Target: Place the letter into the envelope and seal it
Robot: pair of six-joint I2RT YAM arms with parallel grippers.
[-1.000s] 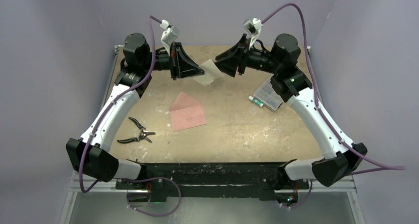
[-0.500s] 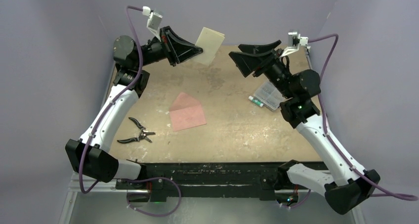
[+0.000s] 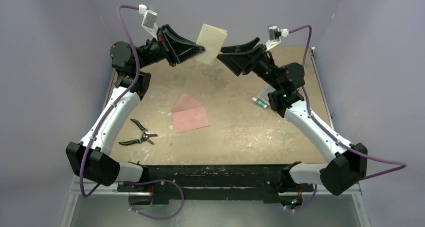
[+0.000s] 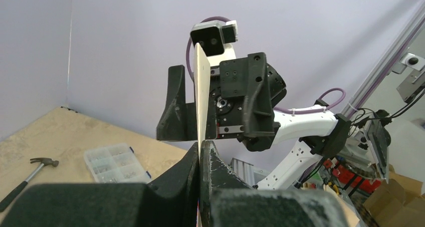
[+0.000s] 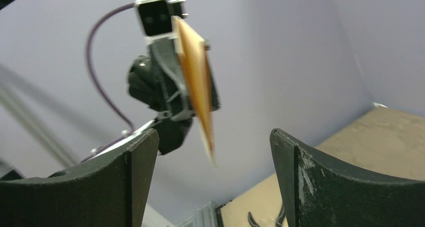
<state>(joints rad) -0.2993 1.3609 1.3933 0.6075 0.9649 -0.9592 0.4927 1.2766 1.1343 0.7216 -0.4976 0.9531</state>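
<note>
Top view: both arms reach toward the far edge of the table (image 3: 240, 132) and are raised above it. The left gripper (image 3: 202, 49) is pinched shut on the near-left edge of the letter (image 3: 211, 42), holding the sheet in the air above the far middle of the table, tilted and clear of the surface. The right gripper (image 3: 226, 57) stands just to the right of the letter with its jaws spread wide; whether it touches the sheet cannot be told from here. The envelope (image 3: 189, 112) lies flat on the table left of centre, well apart from the letter, with its pointed flap toward the far side. A pair of pliers (image 3: 138, 134) lies near the left arm. A small plastic box (image 3: 260, 101) lies on the right, largely hidden by the right arm.

Left wrist view: the letter (image 4: 200, 101) is seen edge-on, rising upright from between the closed fingers of the left gripper (image 4: 200, 149). The right gripper (image 4: 220, 106) faces it from beyond. A compartment box (image 4: 115, 163) and a hammer (image 4: 30, 173) lie on the table at lower left.

Right wrist view: the fingers (image 5: 143, 177) of the right gripper (image 5: 215, 137) are wide apart. The letter (image 5: 195, 86), orange and slightly blurred, hangs beyond the gap with the left gripper (image 5: 165, 96) behind it; no contact with either finger is visible.
</note>
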